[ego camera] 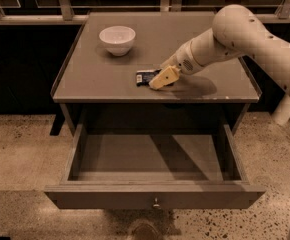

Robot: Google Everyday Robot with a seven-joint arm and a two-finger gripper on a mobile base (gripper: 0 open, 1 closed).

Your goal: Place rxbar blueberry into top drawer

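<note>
The rxbar blueberry (145,77) is a small dark bar with a pale patch at its left end. It is held at the gripper's tip, just above the grey table top (95,76) near its front edge. My gripper (160,78) reaches in from the right on the white arm (235,34) and is shut on the bar's right end. The top drawer (155,196) is pulled fully open below the table, its inside bare, with a small metal knob (156,202) on its front panel.
A white bowl (117,39) stands on the table's back left. A railing and dark windows run behind the table. Speckled floor lies on both sides of the drawer. A white leg (285,109) stands at the right.
</note>
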